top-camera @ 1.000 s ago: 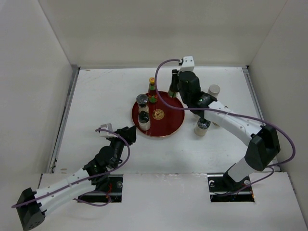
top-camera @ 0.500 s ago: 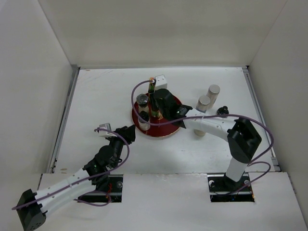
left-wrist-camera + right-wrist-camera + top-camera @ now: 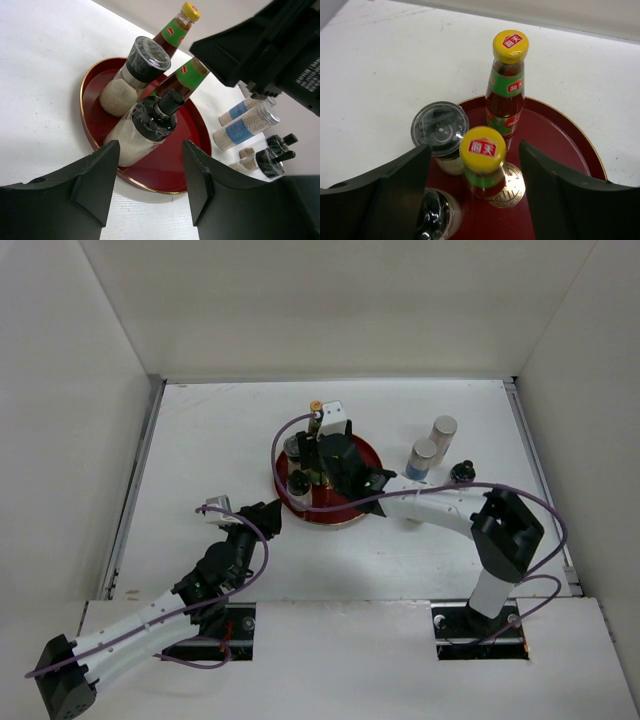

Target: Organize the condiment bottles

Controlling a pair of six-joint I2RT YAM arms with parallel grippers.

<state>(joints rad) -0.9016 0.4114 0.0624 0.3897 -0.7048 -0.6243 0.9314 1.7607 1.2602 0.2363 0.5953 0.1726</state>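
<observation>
White walls [image 3: 300,300] close in a white bench [image 3: 200,440]. The right arm [image 3: 440,502] lies over the round red tray [image 3: 555,135], hiding much of it from above. The right claw [image 3: 475,150] is spread either side of the nearer sauce bottle [image 3: 482,165], gripping nothing. The left claw [image 3: 147,150], also spread and empty, sits near the tray's front.

The farther sauce bottle [image 3: 506,85] and a clear-lidded shaker jar [image 3: 440,132] share the tray with a dark-topped jar [image 3: 432,215], cut off at the wrist view's edge. Two blue-labelled jars [image 3: 247,127] stand on the bench to the right, and a dark-capped container [image 3: 462,472] beside them is hard to make out.
</observation>
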